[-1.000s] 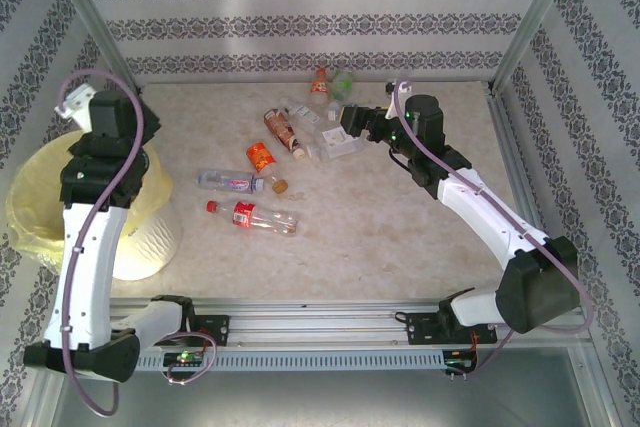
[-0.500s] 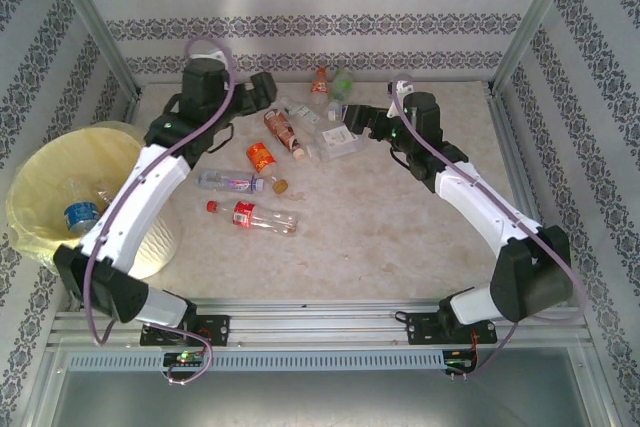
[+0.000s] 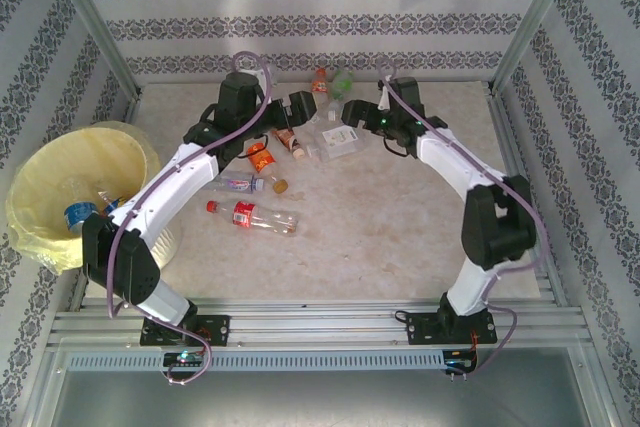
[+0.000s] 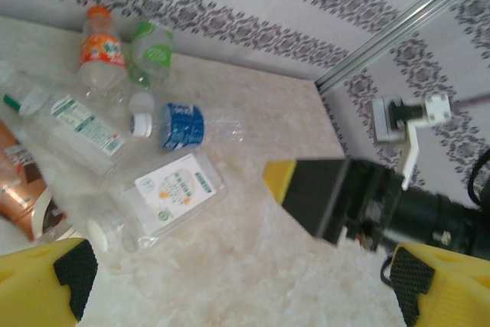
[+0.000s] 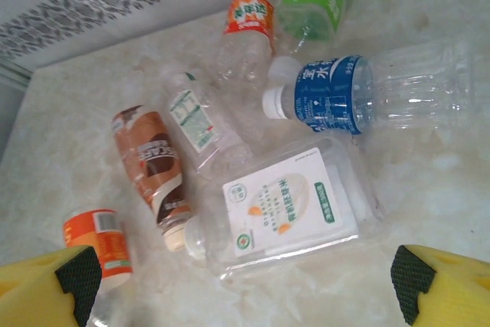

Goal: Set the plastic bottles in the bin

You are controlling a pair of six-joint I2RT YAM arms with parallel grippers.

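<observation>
Bottles [image 3: 255, 215] are mostly scattered on the table [image 3: 400, 237] off to the right of the bin [image 3: 95, 152], a couple already inside it, while the left claw [image 3: 300, 107] and right claw [image 3: 352, 112] both hang spread wide and empty over the bunch farthest from the bin.
</observation>
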